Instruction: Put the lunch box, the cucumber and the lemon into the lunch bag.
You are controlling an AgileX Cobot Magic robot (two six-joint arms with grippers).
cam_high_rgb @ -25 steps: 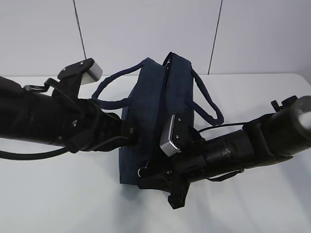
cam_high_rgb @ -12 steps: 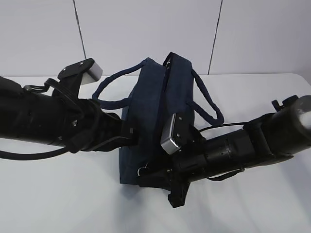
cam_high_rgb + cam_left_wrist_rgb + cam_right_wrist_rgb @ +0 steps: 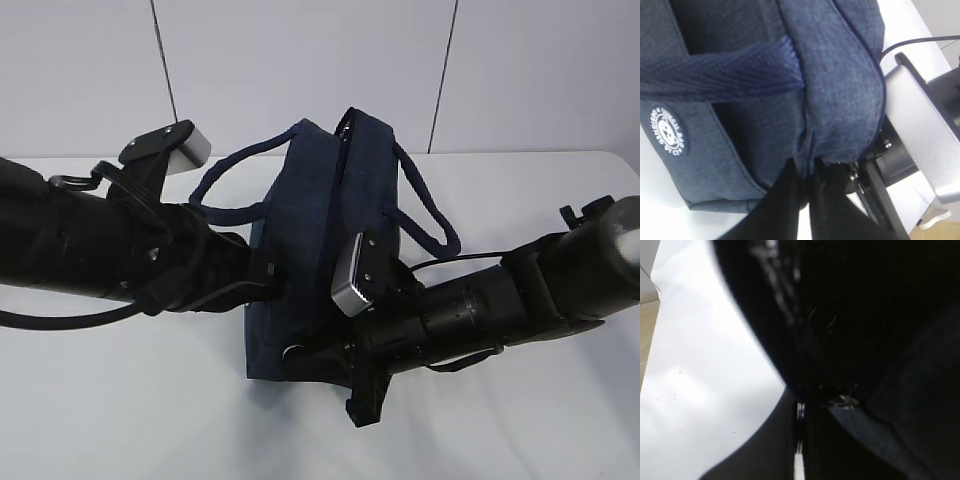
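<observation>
Lunch bag [image 3: 320, 230]: dark navy fabric, boxy, stood upright at the middle of the white table [image 3: 120, 400], two loop handles [image 3: 425, 215] drooped to either side, a round white logo patch [image 3: 667, 131] seen on its side in the left wrist view. Top seam is seen drawn together along most of its length; whether it is fully zipped cannot be told. Lunch box, cucumber and lemon: none visible on the table, so they are judged to be already inside, with closing of the bag as the likely remaining work. Left gripper [image 3: 805, 175]: fingers pinched tight on a fold of fabric at the bag's near end, steadying it. Right gripper [image 3: 300, 352]: pressed against the bag's lower near corner, where the metal ring pull [image 3: 290, 352] is partly seen; its jaws are hidden by its own body and by blur in the right wrist view, so its grasp cannot be told. Clearances: both arms are crowded at the bag's near end, close beside each other; bare table is left on both sides and in front, with the table's far edge just behind the bag.
</observation>
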